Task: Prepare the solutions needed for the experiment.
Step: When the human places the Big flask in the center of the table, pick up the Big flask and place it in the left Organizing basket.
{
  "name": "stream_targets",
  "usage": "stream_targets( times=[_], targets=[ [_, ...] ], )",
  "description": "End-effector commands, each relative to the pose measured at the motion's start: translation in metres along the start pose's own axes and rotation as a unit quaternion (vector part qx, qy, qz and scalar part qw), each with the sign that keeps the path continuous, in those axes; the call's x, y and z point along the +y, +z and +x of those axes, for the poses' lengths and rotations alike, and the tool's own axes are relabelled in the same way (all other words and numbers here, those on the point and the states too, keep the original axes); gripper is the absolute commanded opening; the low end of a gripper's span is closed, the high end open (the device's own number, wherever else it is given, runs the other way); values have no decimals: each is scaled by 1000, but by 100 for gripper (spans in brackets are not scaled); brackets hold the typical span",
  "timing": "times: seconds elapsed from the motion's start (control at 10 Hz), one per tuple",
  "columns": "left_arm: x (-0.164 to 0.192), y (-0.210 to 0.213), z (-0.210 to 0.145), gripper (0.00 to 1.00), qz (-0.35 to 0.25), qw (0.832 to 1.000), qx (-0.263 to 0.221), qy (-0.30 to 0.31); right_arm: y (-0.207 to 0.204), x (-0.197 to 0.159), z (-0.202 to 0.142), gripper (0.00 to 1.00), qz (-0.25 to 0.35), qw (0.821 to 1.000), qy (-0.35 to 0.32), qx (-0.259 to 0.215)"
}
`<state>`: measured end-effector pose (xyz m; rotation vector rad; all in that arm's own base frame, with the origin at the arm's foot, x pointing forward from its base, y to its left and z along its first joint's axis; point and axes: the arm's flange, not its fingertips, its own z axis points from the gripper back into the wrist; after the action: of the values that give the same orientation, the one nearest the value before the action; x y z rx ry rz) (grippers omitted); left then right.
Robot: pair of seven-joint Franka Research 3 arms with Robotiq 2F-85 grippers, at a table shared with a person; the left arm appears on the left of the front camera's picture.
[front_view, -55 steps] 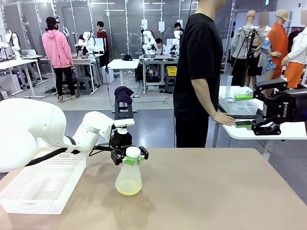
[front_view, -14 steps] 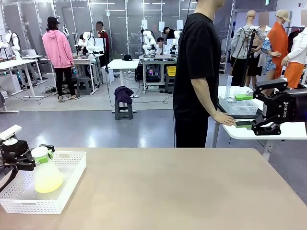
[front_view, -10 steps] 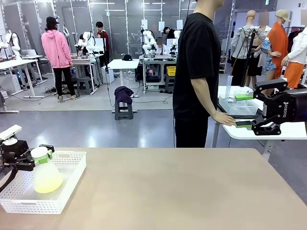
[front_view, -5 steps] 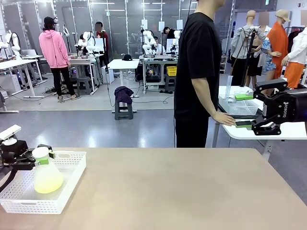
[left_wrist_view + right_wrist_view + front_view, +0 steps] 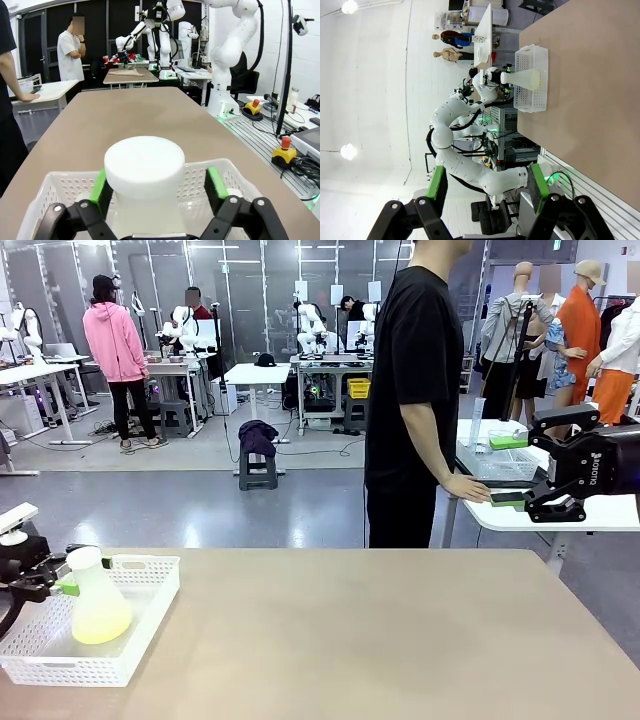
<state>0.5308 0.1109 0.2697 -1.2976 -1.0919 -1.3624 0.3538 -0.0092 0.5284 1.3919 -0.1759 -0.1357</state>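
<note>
Flask (image 5: 97,597) of pale yellow solution, white-stoppered, is now standing inside the white basket (image 5: 140,645), since the left gripper (image 5: 45,580) has just spread its fingers off the neck, so this delivery looks finished. Well to the basket's right, the right gripper (image 5: 512,468), marked ROBOTIQ, is hanging spread and empty.

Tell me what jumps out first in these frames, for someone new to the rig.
The flask of pale yellow liquid, capped by a white stopper, stands in the white basket at the table's left edge. The left tool sits around its neck with the green pads spread off the stopper. The right tool hangs open high at the right, near the hand of a person in black resting on a side table.
</note>
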Motion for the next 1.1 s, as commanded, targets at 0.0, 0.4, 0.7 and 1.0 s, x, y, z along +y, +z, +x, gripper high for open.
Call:
stream_targets(
  times=[0.0, 0.4, 0.7, 1.0],
  targets=[
    [-3, 8, 13, 100, -7, 1000, 1, 4, -1, 2, 0, 81, 8, 1000, 3, 0],
    [-4, 8, 6, 100, 2, 1000, 0, -2, -1, 2, 0, 81, 8, 1000, 3, 0],
    [-4, 8, 6, 100, 2, 1000, 0, -2, -1, 2, 0, 81, 8, 1000, 3, 0],
    [-4, 8, 6, 100, 2, 1000, 0, -2, -1, 2, 0, 81, 8, 1000, 3, 0]
  ],
)
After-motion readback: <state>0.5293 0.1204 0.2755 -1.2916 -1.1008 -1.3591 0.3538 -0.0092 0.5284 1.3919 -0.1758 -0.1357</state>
